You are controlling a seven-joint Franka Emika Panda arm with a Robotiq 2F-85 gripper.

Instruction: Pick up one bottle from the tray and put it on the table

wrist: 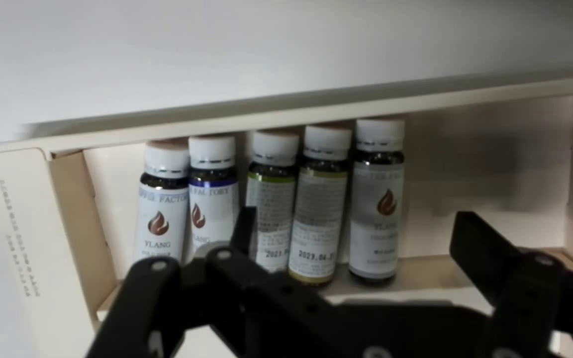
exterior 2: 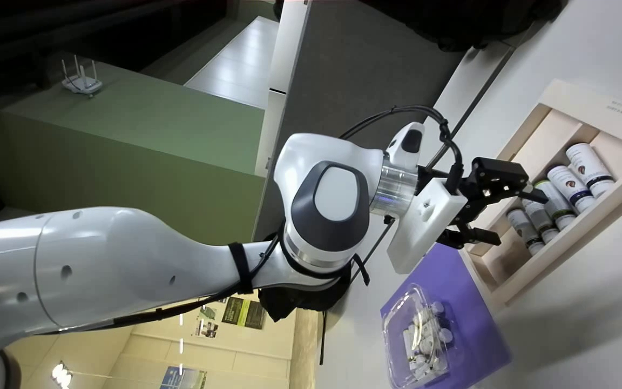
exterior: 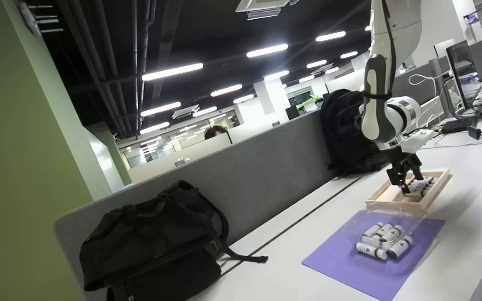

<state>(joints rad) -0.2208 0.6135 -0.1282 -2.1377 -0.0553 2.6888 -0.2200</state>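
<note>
1. over the tray (wrist: 286, 115), my gripper (wrist: 356, 219) stands with its fingers (wrist: 244, 228) spread wide; in the wrist view the two rightmost bottles (wrist: 376, 228) show in the gap, but i can't tell how near the tips come to them.
2. those fingers hide the lower ends of the left-hand bottles there, and my gripper covers much of the tray's lower side; the right end runs out of view.
3. shine on the clear plastic box (exterior 2: 389, 346) blurs its little bottles (exterior: 391, 234); i can't say how many there are, or whether all lie inside.
4. the tray holds five white-capped bottles, side by side in one long compartment, nearer the printed end.
5. the box sits on a purple mat (exterior: 349, 269), just beside the tray's opposite end.
6. a raised rim passes close to the caps; tray floor shows between the last bottle and the right end wall.
7. beyond that rim spreads the pale table (wrist: 217, 54), bordered in an exterior view by a grey partition (exterior: 266, 179), where a black backpack (exterior: 157, 246) is cut off below.
</note>
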